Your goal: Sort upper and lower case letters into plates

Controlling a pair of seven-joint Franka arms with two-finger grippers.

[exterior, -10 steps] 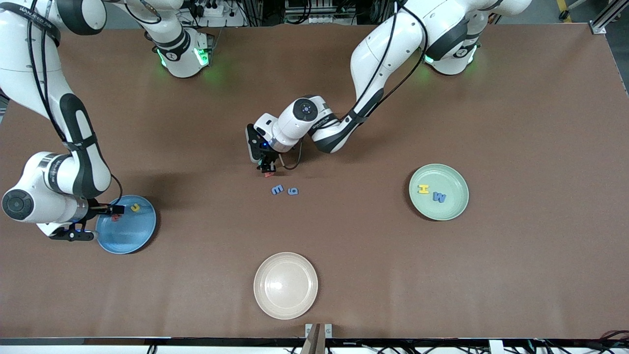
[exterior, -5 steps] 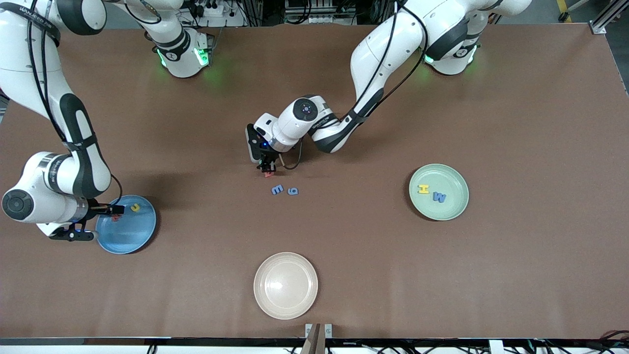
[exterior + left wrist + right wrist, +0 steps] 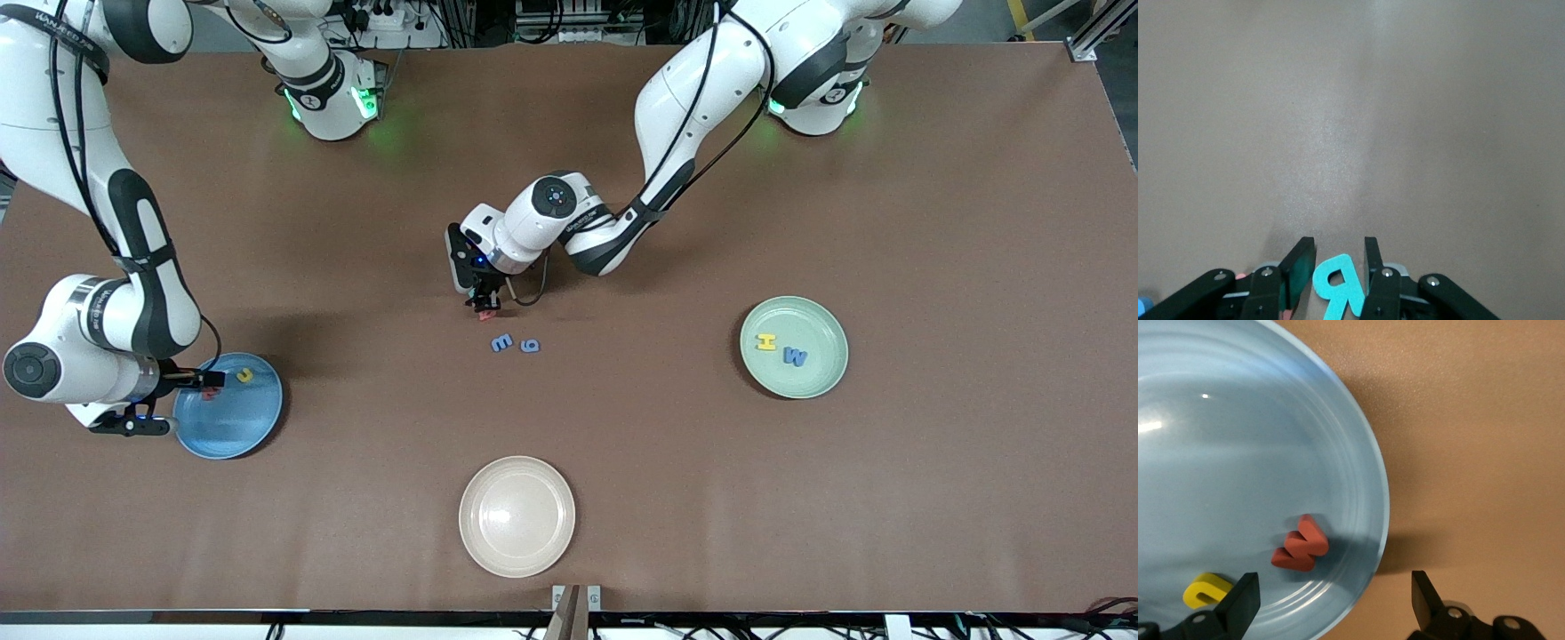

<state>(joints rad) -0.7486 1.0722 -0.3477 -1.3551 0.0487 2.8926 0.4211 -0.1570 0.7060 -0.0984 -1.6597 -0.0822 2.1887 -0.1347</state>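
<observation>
The brown counter (image 3: 933, 498) carries three plates. The cream plate (image 3: 516, 516) lies empty near the counter's front-camera edge. The mint plate (image 3: 818, 373), toward the left arm's end, holds a yellow H (image 3: 765, 341) and a blue M (image 3: 796, 357). The light blue plate (image 3: 1238, 440), toward the right arm's end, holds a yellow letter (image 3: 1205, 589) and a red letter (image 3: 1300, 553).

The right gripper (image 3: 1331, 600) hangs over that plate's rim with fingers spread wide and nothing between them; it looks to be waiting there.

The left gripper (image 3: 1335, 280) is down at mid-counter, and over the last second its fingers have eased apart a little. They now stand narrow on either side of a teal R (image 3: 1337, 283), whether gripping or just flanking it I cannot tell. A red letter (image 3: 485, 315) shows right by them in the front view. So this capital has not yet been carried to the mint plate.

Two blue letters (image 3: 515, 343) lie just nearer the front camera, unsorted
</observation>
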